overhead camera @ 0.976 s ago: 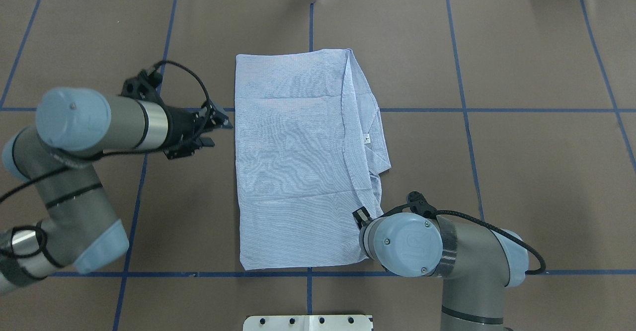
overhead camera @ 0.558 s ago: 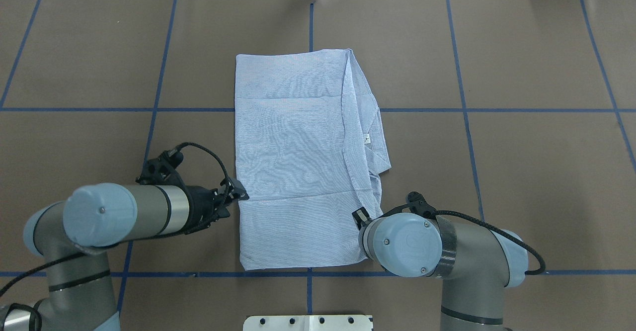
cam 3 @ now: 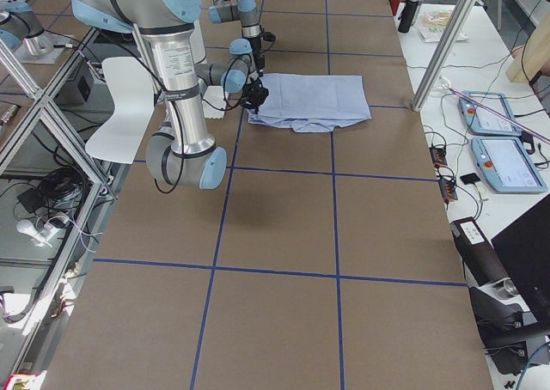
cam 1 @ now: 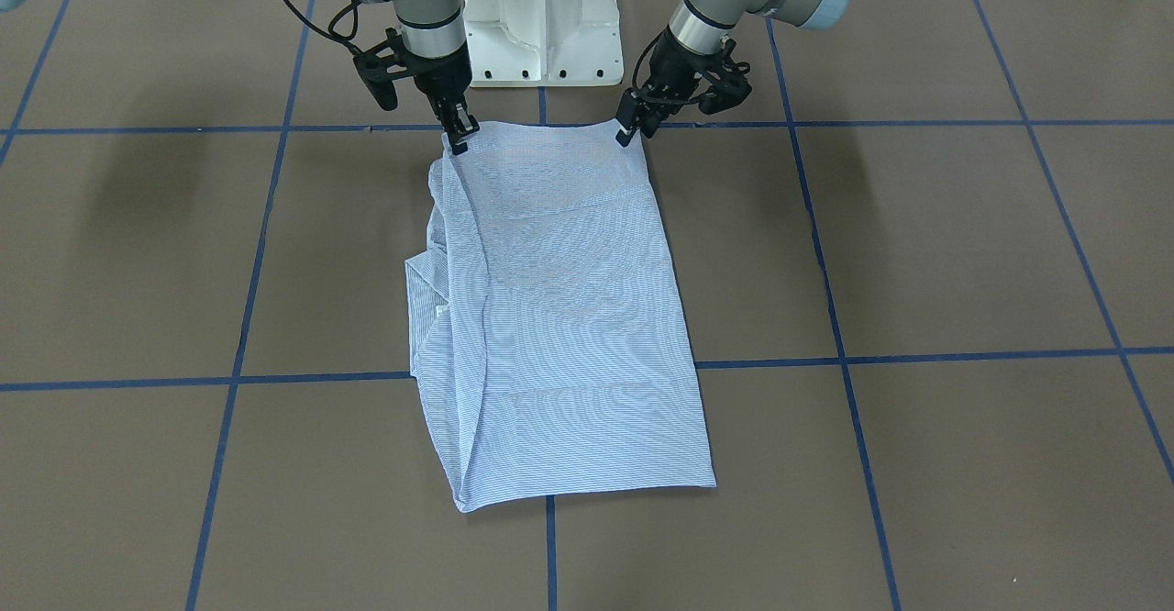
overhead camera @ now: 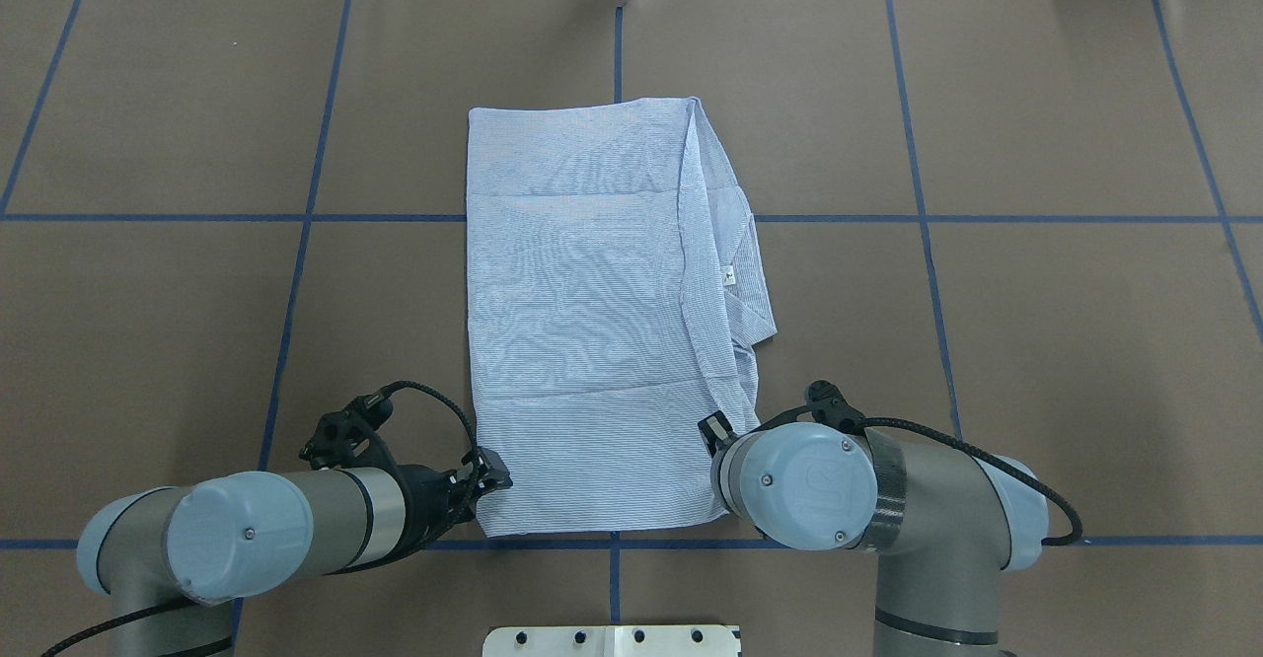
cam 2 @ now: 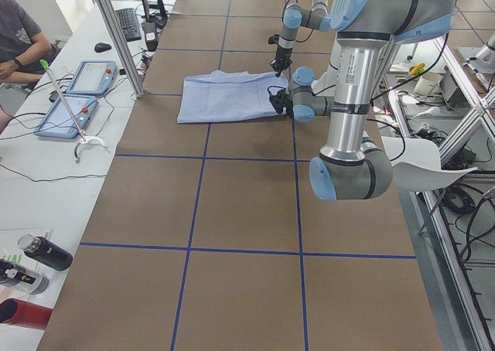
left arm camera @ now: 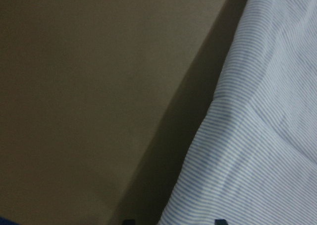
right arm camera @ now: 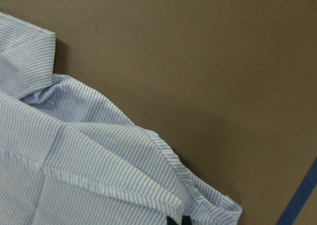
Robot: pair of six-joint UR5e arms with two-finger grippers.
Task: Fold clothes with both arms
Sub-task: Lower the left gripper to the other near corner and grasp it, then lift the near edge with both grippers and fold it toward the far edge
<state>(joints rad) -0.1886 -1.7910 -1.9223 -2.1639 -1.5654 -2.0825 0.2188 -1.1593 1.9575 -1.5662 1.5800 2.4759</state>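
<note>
shirt (overhead camera: 582, 322) lies flat mid table (overhead camera: 1036, 341), folded to a long strip, w/ extra layers bunched along its r side. both grippers sit at the end nearest the robot, one per corner. l gripper (cam 1: 628, 132): jaws wide, astride the corner edge, nothing held yet. r gripper (cam 1: 458, 140): jaws narrow, tips together on the hem at its corner, looks pinched on cloth.

risks, my guess: l closes too shallow and gets the top layer only, so lower layers stay down and the strip opens up. r corner is thicker, and thin cotton could slip out mid lift. if the two don't rise evenly, the fold goes skew and the bunched layers spill out sideways.
</note>
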